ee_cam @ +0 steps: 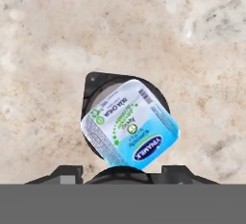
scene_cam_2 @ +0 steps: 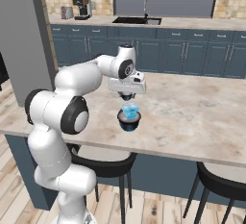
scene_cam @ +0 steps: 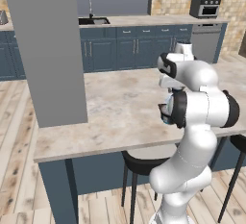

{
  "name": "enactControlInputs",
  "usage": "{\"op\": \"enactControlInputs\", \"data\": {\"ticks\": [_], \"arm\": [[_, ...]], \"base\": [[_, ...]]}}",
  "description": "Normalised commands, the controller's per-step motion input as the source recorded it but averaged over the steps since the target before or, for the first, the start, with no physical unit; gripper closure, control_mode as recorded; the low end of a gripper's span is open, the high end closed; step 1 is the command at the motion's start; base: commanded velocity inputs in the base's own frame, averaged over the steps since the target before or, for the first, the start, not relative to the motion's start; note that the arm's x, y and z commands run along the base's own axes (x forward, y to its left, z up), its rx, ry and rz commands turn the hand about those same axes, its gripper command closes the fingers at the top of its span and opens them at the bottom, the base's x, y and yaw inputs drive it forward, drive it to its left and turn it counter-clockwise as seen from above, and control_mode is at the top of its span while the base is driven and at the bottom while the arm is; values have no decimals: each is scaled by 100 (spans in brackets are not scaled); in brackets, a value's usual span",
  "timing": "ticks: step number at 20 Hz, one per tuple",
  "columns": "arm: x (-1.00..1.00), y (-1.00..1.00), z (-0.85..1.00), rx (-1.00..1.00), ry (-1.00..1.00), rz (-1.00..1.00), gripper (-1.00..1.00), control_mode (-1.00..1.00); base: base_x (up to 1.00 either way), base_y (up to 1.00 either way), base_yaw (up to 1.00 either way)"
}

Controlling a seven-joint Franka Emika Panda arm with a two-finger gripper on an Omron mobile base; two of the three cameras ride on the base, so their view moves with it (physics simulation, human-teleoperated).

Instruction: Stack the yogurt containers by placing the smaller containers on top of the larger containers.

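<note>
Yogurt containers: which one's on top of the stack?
The light-blue boxy container, square with a printed blue-and-white lid. It sits on the wide dark cup, which is round and rests on the counter beneath it.

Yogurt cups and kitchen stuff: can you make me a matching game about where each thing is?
Things:
1. light-blue yogurt container
2. dark yogurt cup
3. gripper
4. coffee machine

Places:
A. on the back counter
B. standing on the island counter
C. hanging above the stack
D. lying on top of the dark cup

Pairs: 1-D, 2-B, 3-C, 4-A
</note>
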Motion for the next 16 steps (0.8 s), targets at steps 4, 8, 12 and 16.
{"op": "enactControlInputs", "data": {"ticks": [4, 8, 12, 16], "arm": [[16, -9, -13, 0, 0, -1, 100, -100], [13, -6, -13, 0, 0, 0, 100, -100], [2, -6, -10, 0, 0, 0, 100, -100], [0, -5, -10, 0, -1, 0, 100, -100]], "base": [[0, 0, 0], [0, 0, 0], [0, 0, 0], [0, 0, 0]]}}
